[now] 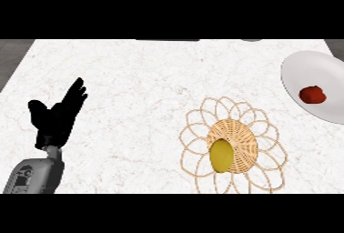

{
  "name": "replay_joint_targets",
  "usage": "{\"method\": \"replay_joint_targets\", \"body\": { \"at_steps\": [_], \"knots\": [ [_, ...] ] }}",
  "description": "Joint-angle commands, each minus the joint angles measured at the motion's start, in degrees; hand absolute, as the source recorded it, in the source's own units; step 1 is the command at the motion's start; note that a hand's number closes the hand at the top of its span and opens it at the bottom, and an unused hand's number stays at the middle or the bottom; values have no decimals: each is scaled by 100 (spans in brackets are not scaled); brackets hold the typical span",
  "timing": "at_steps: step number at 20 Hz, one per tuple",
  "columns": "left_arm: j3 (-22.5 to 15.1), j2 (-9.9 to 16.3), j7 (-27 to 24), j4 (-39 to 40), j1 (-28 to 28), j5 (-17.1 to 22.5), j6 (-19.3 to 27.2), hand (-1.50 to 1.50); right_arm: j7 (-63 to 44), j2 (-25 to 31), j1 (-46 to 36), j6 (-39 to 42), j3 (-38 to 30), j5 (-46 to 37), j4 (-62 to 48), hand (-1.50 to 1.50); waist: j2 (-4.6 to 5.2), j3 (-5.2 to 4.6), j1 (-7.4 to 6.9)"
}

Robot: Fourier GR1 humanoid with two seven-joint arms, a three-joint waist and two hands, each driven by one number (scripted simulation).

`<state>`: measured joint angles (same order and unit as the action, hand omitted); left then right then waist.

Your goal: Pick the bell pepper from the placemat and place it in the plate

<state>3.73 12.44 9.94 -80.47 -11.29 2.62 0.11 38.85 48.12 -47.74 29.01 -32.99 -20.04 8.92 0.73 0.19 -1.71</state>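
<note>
A red bell pepper (313, 94) lies in the white plate (304, 68) at the right edge of the counter. A woven wicker placemat (232, 144) with looped petals lies at lower middle right, and a yellow oval fruit (222, 155) rests on its centre. My left hand (59, 114) stands open at the left, fingers straight and pointing up and away, holding nothing. It is far from both the placemat and the plate. My right hand does not show.
The white marble counter (148, 77) spans the view, with grey floor beyond its upper left corner. A dark strip and a small grey object (252, 40) sit at the far edge.
</note>
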Motion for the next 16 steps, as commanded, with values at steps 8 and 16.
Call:
{"method": "replay_joint_targets", "body": {
  "at_steps": [8, 16],
  "knots": [
    [-14, -33, -205, 99, 72, -48, -68, 0, 690, 398, 673, 998, -122, 276, 156, -150, 40, 17, -23],
    [15, -55, 4, 279, -231, -66, -1, 0, 660, 564, 816, 876, -120, 352, 253, -150, 72, 26, -31]
  ]
}}
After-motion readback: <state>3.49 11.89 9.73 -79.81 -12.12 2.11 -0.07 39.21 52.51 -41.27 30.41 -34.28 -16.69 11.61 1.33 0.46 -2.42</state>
